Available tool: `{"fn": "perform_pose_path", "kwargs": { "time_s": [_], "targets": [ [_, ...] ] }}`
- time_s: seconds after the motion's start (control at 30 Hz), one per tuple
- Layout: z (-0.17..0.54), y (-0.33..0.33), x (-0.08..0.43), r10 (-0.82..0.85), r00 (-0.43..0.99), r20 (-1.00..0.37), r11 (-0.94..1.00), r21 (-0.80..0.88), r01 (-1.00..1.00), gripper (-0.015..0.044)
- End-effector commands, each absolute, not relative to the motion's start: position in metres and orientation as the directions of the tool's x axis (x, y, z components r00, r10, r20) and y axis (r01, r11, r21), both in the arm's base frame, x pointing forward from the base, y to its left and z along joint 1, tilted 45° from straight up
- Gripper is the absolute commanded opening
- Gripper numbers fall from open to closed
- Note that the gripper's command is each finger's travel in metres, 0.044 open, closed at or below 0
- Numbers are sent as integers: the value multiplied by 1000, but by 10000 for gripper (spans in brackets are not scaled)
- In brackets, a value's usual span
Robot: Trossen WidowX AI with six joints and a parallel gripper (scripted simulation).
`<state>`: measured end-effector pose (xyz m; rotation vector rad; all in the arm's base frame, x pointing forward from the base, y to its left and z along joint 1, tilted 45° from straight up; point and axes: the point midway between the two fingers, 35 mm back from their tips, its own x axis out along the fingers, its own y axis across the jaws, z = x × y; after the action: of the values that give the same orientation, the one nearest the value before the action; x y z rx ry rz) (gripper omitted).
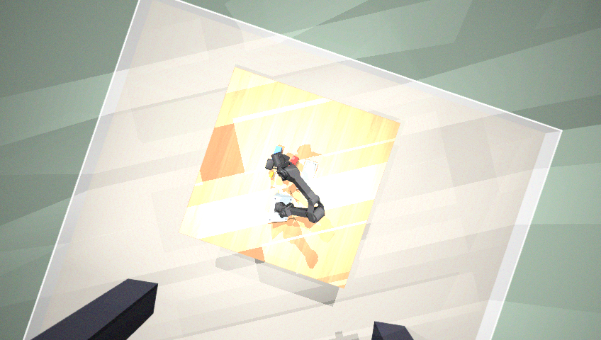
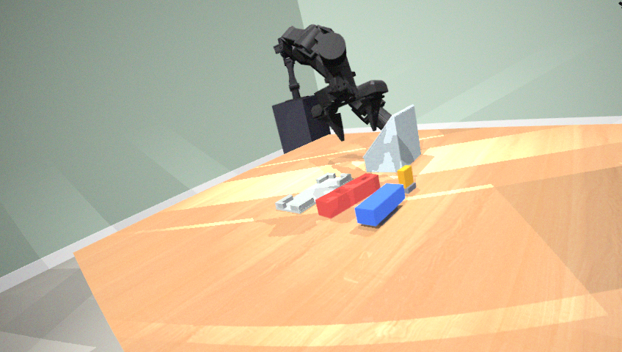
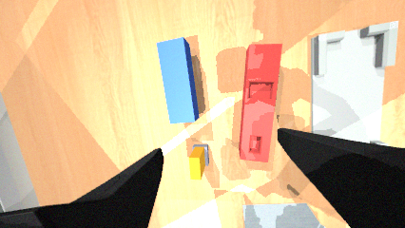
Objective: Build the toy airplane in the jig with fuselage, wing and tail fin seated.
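1. Wrist view: the black parallel-jaw gripper (image 1: 276, 163) (image 2: 358, 134) (image 3: 220, 143) is released, its two fingers spread wide with nothing between them.
2. The red rectangular fuselage block (image 1: 294, 159) (image 2: 348, 194) (image 3: 260, 102), two sockets in its upper face, lies on the wooden table (image 1: 354, 130) (image 2: 305, 283) (image 3: 119, 28), outside the jig.
3. Just beside it is the pale grey cradle (image 1: 310, 168) (image 2: 314, 193) (image 3: 347, 95), a flat plate with raised corner brackets; the fuselage is not seated there.
4. On the fuselage's other side is the long blue wing block (image 1: 278, 149) (image 2: 380, 204) (image 3: 178, 81), apart from it.
5. The small yellow tail fin (image 1: 271, 173) (image 2: 405, 176) (image 3: 196, 163) stands near one end of the wing, a grey piece at its foot.
6. The exterior view shows the gripper raised above the table, fingers pointing downward, beside a pale blue-grey wedge-shaped mount (image 2: 408, 130) (image 3: 280, 216).
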<state>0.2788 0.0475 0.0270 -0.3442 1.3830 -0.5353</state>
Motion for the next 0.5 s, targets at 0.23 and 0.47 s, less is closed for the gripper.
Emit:
{"fn": "perform_pose_path", "kwargs": {
  "time_s": [0.23, 0.47],
  "targets": [
    [32, -14, 279, -696, -76, -714, 659, -678, 327, 440],
    [-6, -52, 275, -698, -76, -712, 657, -679, 327, 440]
  ]
}}
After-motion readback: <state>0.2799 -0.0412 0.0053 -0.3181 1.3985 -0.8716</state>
